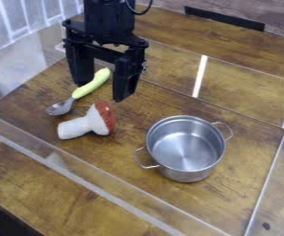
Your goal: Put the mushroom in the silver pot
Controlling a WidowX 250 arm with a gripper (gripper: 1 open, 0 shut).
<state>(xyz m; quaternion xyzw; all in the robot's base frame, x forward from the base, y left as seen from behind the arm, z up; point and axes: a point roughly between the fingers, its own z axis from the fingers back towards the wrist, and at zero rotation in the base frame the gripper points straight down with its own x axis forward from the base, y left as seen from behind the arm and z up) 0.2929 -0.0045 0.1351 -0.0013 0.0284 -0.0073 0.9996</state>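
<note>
On wooden table (230, 92) — shiny round silver pot (185, 147), smooth red-capped mushroom (88, 123).

A single fixed view looks down at a steep angle from in front of the wooden desk (58, 194), fairly near, facing toward the arm at the far side. The frame takes in most of the desk inside its clear walls (249, 217), with the arm cut off at the top edge.
</note>
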